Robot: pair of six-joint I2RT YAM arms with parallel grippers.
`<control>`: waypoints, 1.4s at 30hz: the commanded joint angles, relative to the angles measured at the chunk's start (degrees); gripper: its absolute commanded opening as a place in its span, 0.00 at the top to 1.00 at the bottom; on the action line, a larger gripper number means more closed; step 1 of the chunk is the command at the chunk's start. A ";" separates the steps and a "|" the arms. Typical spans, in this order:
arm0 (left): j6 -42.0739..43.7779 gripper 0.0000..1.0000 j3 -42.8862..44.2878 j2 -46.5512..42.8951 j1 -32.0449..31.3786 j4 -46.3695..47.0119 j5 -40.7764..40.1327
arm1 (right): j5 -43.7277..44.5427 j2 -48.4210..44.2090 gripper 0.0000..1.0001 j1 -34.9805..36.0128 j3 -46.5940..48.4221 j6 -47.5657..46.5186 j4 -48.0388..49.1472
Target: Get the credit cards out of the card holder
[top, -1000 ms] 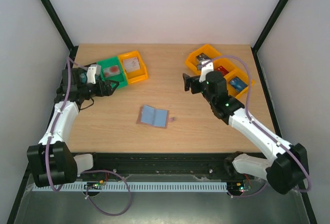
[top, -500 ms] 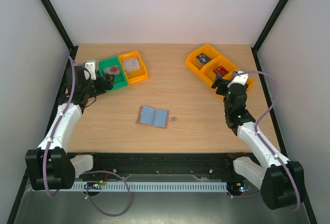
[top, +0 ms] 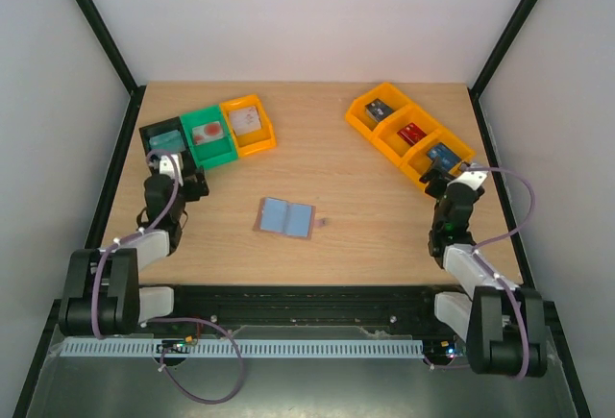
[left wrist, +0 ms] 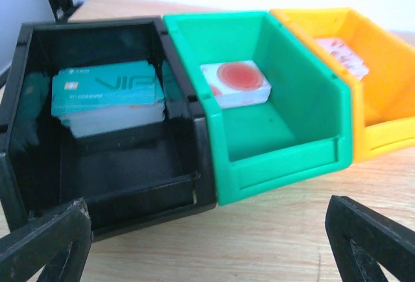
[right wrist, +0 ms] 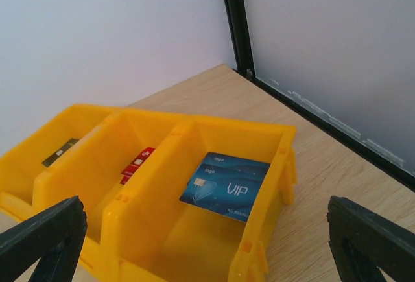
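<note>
The card holder [top: 285,216] lies open at mid-table, its two light blue panels facing up, far from both grippers. Teal credit cards [left wrist: 107,91] are stacked in the black bin [left wrist: 97,185]. A whitish card with a red spot [left wrist: 237,82] lies in the green bin [left wrist: 285,159], and another whitish one [left wrist: 340,55] in the orange bin beside it. Blue cards [right wrist: 227,186] lie in the nearest yellow bin [right wrist: 194,256], with a red card [right wrist: 136,164] one bin over. My left gripper [left wrist: 207,243] and right gripper [right wrist: 206,240] are both open and hold nothing.
Black, green and orange bins [top: 209,135] stand in a row at the back left. Three joined yellow bins [top: 411,135] stand at the back right. A black frame post [right wrist: 235,23] and frame rail run along the table's right edge.
Both arms have pulled back toward the near edge. The left gripper drew away from the left bins, and the right gripper swung right and back from the yellow bins. Both stayed open.
</note>
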 commanded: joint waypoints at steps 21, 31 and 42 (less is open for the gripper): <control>5.76 0.00 -8.82 15.66 -3.15 44.93 -1.82 | -15.61 27.57 0.01 -1.63 -4.81 -7.69 38.72; 4.92 0.01 -5.58 15.72 -3.23 38.57 -3.60 | -15.88 28.92 0.01 -1.63 -5.09 -7.69 41.15; 4.31 0.00 -4.83 15.97 -3.14 37.29 -5.10 | -15.94 28.69 0.01 -1.60 -4.96 -7.87 40.49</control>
